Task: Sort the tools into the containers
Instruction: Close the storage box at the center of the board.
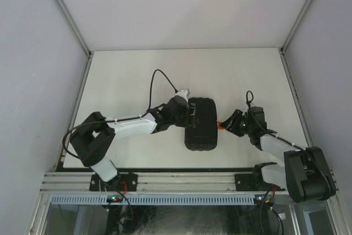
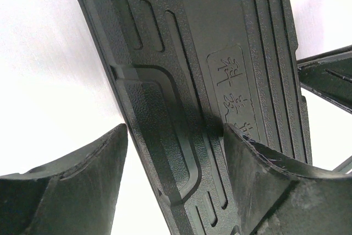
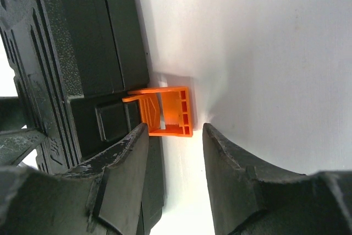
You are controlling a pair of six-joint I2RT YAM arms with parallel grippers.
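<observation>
Mid-tabletop [image 1: 137,75]: closed tool case [image 1: 201,127]. Left gripper [image 1: 191,113] spread across its edge; right gripper [image 3: 175,133] apart, fingertips at orange latch [image 3: 170,108].

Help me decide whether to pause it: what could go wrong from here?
The right gripper is open at the orange latch; a skewed pinch could slip off or snap it. The left gripper is open, not clamping the tool case, so a tug might slide the case.

- The tool case [image 1: 201,127] lies on the tabletop [image 1: 126,75], between the left gripper [image 1: 191,115] and the right gripper [image 1: 226,125].
- Its latch [image 3: 165,111] juts out just ahead of the right gripper.
</observation>
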